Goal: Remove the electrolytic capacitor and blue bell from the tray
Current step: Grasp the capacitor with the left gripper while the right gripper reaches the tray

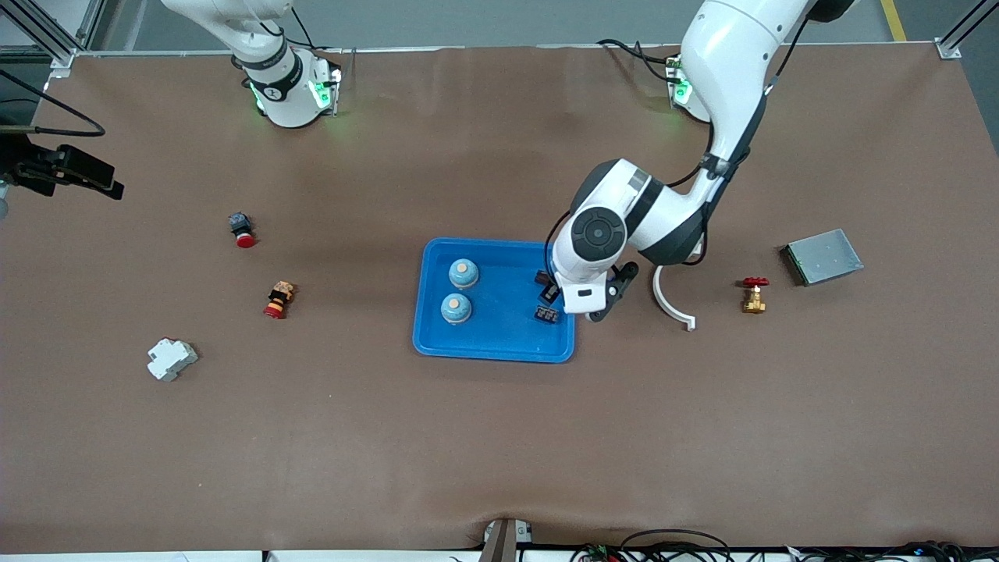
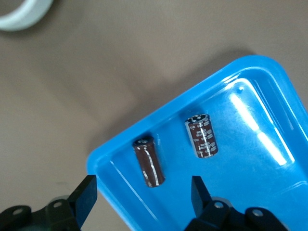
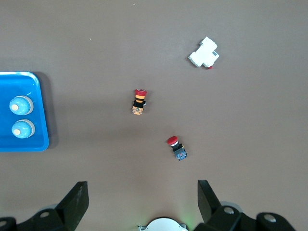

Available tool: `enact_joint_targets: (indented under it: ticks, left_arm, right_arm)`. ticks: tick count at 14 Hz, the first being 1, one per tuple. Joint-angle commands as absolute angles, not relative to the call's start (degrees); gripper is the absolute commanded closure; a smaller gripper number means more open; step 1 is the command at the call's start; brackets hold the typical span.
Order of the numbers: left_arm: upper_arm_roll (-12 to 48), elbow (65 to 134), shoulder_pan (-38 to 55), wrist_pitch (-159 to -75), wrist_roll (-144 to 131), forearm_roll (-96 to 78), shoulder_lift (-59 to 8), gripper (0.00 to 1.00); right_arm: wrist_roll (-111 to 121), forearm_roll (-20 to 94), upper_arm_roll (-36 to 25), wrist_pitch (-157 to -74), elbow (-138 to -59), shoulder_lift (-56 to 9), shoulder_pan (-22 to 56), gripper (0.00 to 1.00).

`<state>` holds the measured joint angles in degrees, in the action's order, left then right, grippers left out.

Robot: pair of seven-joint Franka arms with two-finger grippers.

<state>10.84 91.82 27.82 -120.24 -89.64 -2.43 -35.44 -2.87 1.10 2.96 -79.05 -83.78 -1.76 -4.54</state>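
Observation:
A blue tray (image 1: 499, 343) sits mid-table. Two blue dome bells (image 1: 463, 273) (image 1: 456, 308) stand in it toward the right arm's end. Two brown capacitors lie in it near the edge at the left arm's end; the left wrist view shows them (image 2: 149, 161) (image 2: 202, 135), and both show in the front view (image 1: 549, 314). My left gripper (image 1: 556, 297) (image 2: 143, 197) hangs open and empty just above that tray edge, over the capacitors. My right gripper (image 3: 142, 199) is open and empty, high above the table near its base. The right wrist view also shows the tray (image 3: 33, 144) and both bells (image 3: 21, 105).
Two red-capped push buttons (image 1: 243, 229) (image 1: 278, 300) and a white breaker (image 1: 171, 359) lie toward the right arm's end. A white curved piece (image 1: 671, 300), a brass valve (image 1: 754, 294) and a grey metal box (image 1: 823, 256) lie toward the left arm's end.

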Motion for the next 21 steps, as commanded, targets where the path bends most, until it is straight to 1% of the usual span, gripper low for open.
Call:
enact_joint_targets:
  ticks: [1, 2, 4, 7, 9, 10, 12, 13, 15, 19, 21]
  left_arm:
    - [10.1, 92.1, 29.9, -124.4, -95.2, -2.5, -37.9, 0.17]
    - [10.1, 92.1, 30.1, -125.0, -96.5, -1.7, -38.6, 0.18]
    - [10.2, 92.1, 30.4, -126.1, -99.0, -0.4, -39.7, 0.24]
    - [10.1, 93.0, 31.1, -127.0, -100.2, 0.4, -40.9, 0.28]
    - [10.1, 94.4, 31.1, -129.1, -100.2, 0.4, -41.1, 0.29]
    - [10.1, 94.7, 31.1, -129.7, -100.2, 0.4, -41.2, 0.34]
    - [10.1, 94.6, 31.1, -130.0, -100.2, 0.4, -41.6, 0.48]
    - [10.1, 94.5, 31.1, -130.0, -100.2, 0.4, -41.7, 0.57]
    - [10.1, 94.3, 31.1, -130.0, -100.4, 0.4, -41.6, 1.0]
    - [9.8, 93.3, 30.4, -129.3, -99.0, 0.6, -40.3, 1.0]
    - [9.6, 91.9, 30.2, -125.2, -98.9, 3.6, -38.6, 1.0]
  right_arm:
    - [-3.4, 1.4, 2.8, -79.5, -84.6, -2.0, -2.6, 0.0]
    - [-3.8, 1.4, 2.8, -79.5, -85.5, -2.4, -0.4, 0.0]
    - [-7.5, 1.7, 2.9, -82.4, -87.8, -2.4, 2.5, 0.0]
    - [-14.8, 4.3, 2.9, -85.4, -88.9, -3.6, 8.1, 0.0]
    - [-17.8, 5.3, 2.9, -87.4, -88.9, -5.2, 11.5, 0.0]
    - [-19.3, 5.7, 2.9, -88.4, -88.9, -5.9, 12.7, 0.0]
    - [-23.6, 6.9, 2.9, -90.5, -88.9, -7.9, 16.0, 0.0]
    - [-27.0, 7.0, 2.9, -91.8, -88.9, -8.8, 17.7, 0.0]
    - [-32.1, 7.0, 2.8, -94.5, -88.9, -10.6, 21.5, 0.0]
    - [-38.2, 6.9, 2.8, -98.5, -88.9, -14.2, 26.6, 0.0]
    - [-38.2, 6.9, 2.8, -99.1, -88.9, -16.0, 28.0, 0.0]
